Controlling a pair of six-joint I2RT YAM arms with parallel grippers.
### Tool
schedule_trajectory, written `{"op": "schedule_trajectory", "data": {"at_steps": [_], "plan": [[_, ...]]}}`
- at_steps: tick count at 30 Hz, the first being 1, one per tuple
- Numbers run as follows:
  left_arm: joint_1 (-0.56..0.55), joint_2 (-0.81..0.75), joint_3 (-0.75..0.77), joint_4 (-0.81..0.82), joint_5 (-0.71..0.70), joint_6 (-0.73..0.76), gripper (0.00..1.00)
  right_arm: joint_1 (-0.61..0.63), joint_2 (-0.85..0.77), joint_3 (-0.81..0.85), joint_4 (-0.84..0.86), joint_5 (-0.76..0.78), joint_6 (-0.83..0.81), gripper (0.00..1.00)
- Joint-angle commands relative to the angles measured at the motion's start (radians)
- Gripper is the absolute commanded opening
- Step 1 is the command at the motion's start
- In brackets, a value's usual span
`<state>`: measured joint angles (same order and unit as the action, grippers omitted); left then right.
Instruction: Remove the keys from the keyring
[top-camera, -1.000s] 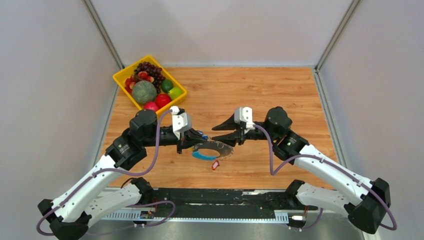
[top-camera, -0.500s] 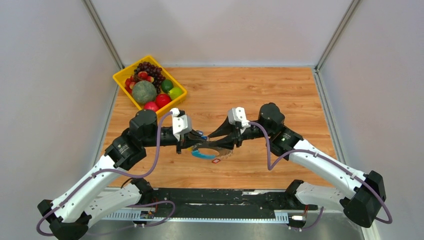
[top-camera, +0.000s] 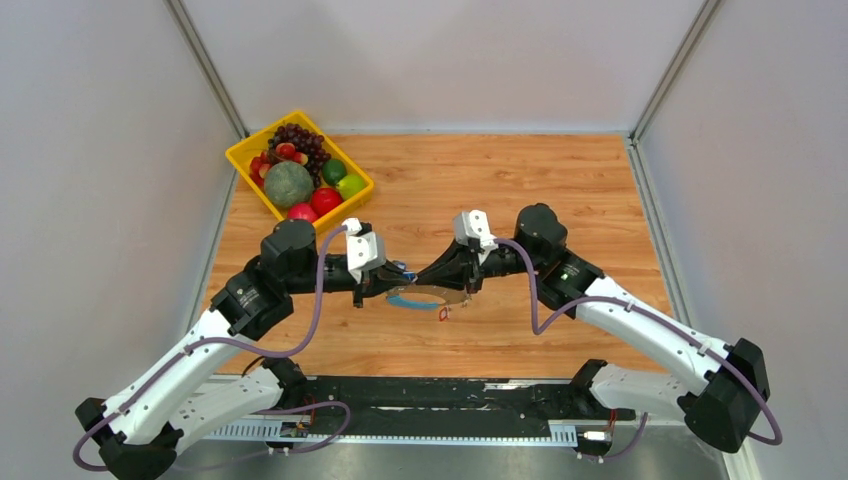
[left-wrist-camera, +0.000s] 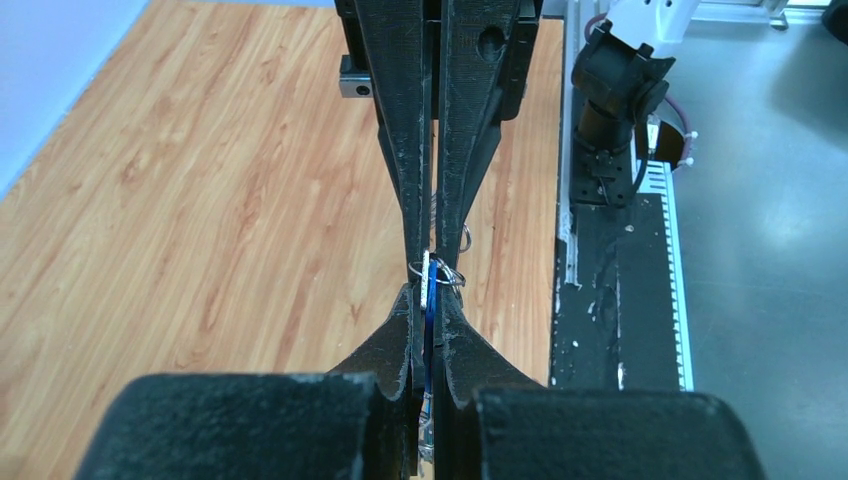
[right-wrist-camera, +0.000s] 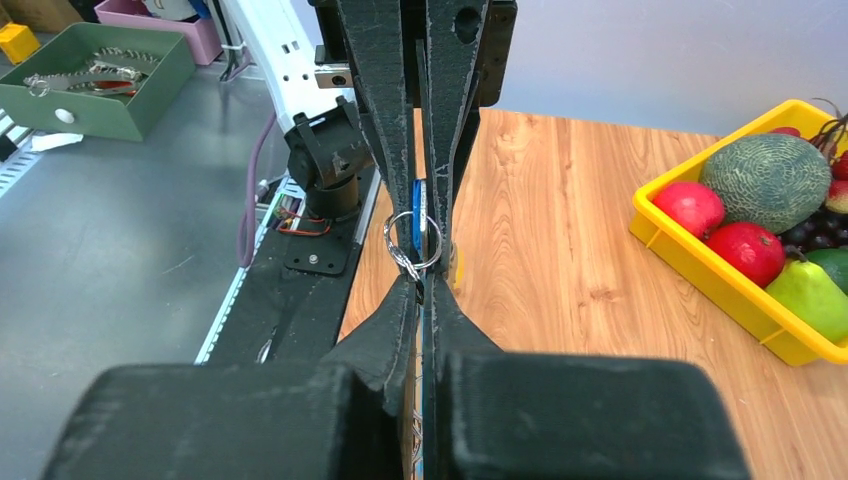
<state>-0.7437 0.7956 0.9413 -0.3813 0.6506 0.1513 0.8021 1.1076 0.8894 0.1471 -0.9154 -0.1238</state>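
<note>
The keyring (top-camera: 415, 299) hangs as a flat loop between my two grippers, light-blue band on the left, silvery chain on the right. A red-headed key (top-camera: 443, 314) dangles under it. The other keys are hidden among the fingers. My left gripper (top-camera: 392, 287) is shut on a small dark-blue key, which shows edge-on in the left wrist view (left-wrist-camera: 430, 300). My right gripper (top-camera: 426, 281) is shut on the loop from the other side, tip to tip with the left. In the right wrist view a small silver split ring (right-wrist-camera: 412, 240) sits just past my right gripper (right-wrist-camera: 421, 290).
A yellow fruit basket (top-camera: 238, 157) stands at the back left of the wooden table and also shows in the right wrist view (right-wrist-camera: 720, 290). Both arm bases and a black rail (top-camera: 440, 395) line the near edge. A green tray (right-wrist-camera: 100, 95) sits off the table.
My right gripper moved left to the loop and went from open to shut on it. The loop rose and flattened, and the red key swung right. The left gripper stayed put.
</note>
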Motion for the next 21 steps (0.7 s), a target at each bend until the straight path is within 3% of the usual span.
{"op": "schedule_trajectory", "data": {"at_steps": [1,7,12,21], "plan": [[0.004,-0.007,0.022,0.067,-0.035,0.036,0.0,0.006,-0.054,-0.018,0.023,0.03,0.003,0.0],[0.004,-0.009,-0.006,0.086,-0.052,0.046,0.0,0.003,-0.088,-0.04,0.051,0.068,0.085,0.0],[0.005,-0.01,-0.032,0.107,-0.066,0.058,0.0,0.001,-0.105,-0.087,0.203,0.099,0.247,0.0],[0.004,0.041,-0.09,0.205,-0.329,0.096,0.0,-0.036,-0.076,-0.103,0.28,0.216,0.395,0.0]]}}
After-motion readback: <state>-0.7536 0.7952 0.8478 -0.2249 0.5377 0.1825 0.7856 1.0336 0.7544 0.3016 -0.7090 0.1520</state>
